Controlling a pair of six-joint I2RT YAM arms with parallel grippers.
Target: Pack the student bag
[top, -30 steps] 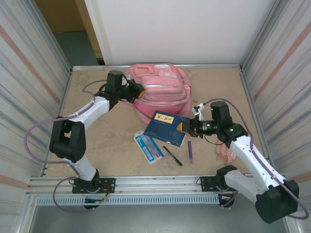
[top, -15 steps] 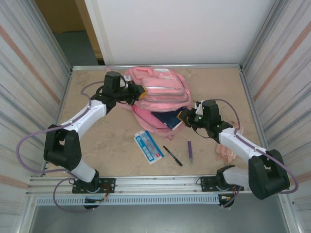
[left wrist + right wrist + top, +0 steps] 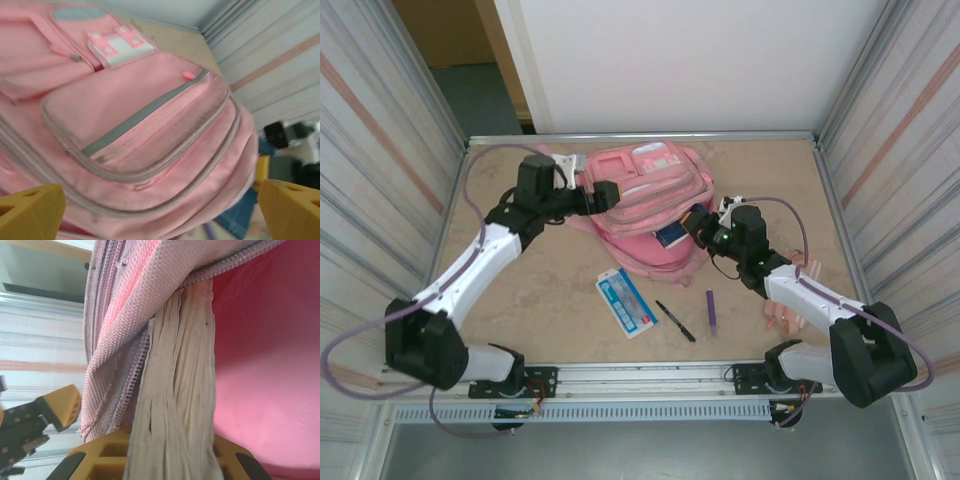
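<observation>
The pink student bag [image 3: 645, 190] lies at the back middle of the table, its mouth facing the right arm. My right gripper [image 3: 693, 224] is shut on a blue book [image 3: 670, 236] and holds it partly inside the bag's mouth. In the right wrist view the book's page edges [image 3: 177, 390] run up between my jaws [image 3: 170, 460] into the bag's pink lining [image 3: 265, 350], beside the zipper edge [image 3: 135, 365]. My left gripper [image 3: 601, 194] stands open over the bag's left side. Its yellow fingertips [image 3: 30, 210] spread wide above the front pocket [image 3: 140, 120], holding nothing.
A blue-and-white flat pack [image 3: 627, 302], a black pen [image 3: 675, 321] and a purple pen [image 3: 711, 311] lie on the table in front of the bag. A pink bundle [image 3: 786, 316] lies under the right forearm. Striped walls close in both sides.
The right gripper has pushed the blue book into the bag's mouth. The left gripper has let go of the bag's flap and opened, and the bag has settled flatter.
</observation>
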